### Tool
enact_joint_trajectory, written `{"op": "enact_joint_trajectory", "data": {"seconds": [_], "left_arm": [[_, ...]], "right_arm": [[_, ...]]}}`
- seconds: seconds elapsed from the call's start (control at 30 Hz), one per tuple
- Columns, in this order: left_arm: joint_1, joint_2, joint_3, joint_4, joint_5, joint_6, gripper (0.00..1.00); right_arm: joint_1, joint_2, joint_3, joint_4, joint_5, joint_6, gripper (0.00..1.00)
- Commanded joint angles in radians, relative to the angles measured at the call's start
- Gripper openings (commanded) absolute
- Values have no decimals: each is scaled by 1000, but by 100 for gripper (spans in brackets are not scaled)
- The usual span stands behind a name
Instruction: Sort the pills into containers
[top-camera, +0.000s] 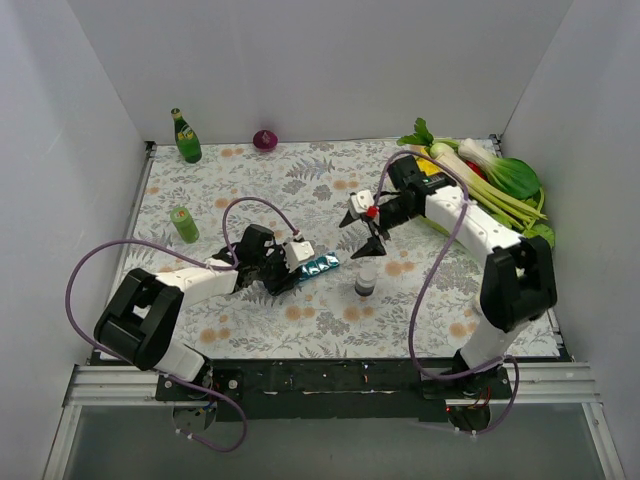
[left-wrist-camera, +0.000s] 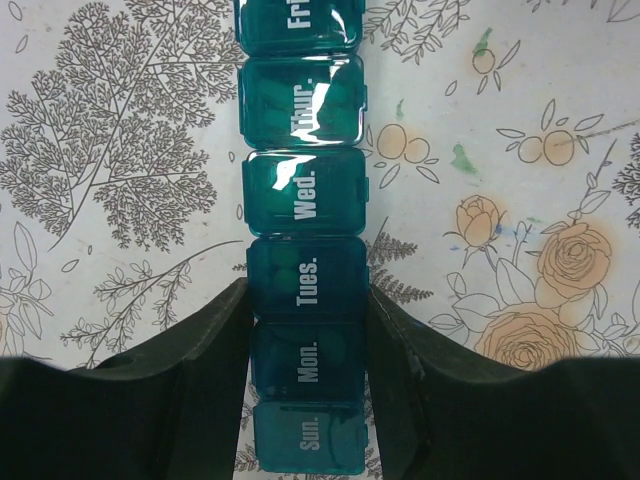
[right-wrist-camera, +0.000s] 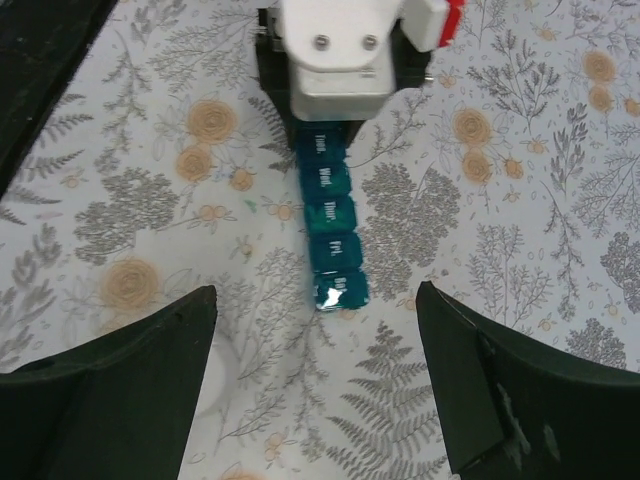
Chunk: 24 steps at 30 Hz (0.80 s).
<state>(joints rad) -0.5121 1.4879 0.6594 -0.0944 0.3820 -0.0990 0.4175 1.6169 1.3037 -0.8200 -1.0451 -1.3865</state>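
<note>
The left gripper (left-wrist-camera: 308, 300) is clamping a long, narrow teal-blue plastic pill-organiser strip (left-wrist-camera: 305, 190) from both sides, its dark fingers (left-wrist-camera: 215, 350) pressing against the walls of the compartments marked Mon. and Tues. The strip is lying flat on the floral-patterned tablecloth (top-camera: 300, 185) near the middle of the table, running away from the left gripper towards the right arm, with its lids reading Sun. through Fri. in the left wrist view. Rounded shapes are showing dimly through some of the tinted lids; what they are cannot be told.

The right gripper (top-camera: 365, 232) is hovering above the table with its jaws spread wide and nothing between them, its camera looking down on the free end of the strip. A small pale-capped vial (top-camera: 366, 280) is standing just beside that end. A tall green glass bottle (top-camera: 186, 137) and a small green can (top-camera: 184, 224) are standing well apart at the left; leafy green vegetables (top-camera: 495, 180) are lying along the right edge.
</note>
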Motion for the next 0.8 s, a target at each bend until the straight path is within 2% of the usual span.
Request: {"op": "enact_joint_trajectory", "data": {"seconds": [0.0, 0.13, 0.3, 0.77], "left_arm": [[-5, -54, -21, 18, 37, 16, 19], [-5, -54, -35, 28, 37, 4, 18], [-5, -52, -47, 41, 46, -4, 17], [-5, -52, -58, 51, 52, -8, 17]], "right_arm": [[56, 182, 173, -20, 75, 53, 85], [122, 267, 207, 18, 175, 87, 86], [167, 294, 114, 168, 270, 138, 86], [241, 368, 71, 292, 361, 133, 83]]}}
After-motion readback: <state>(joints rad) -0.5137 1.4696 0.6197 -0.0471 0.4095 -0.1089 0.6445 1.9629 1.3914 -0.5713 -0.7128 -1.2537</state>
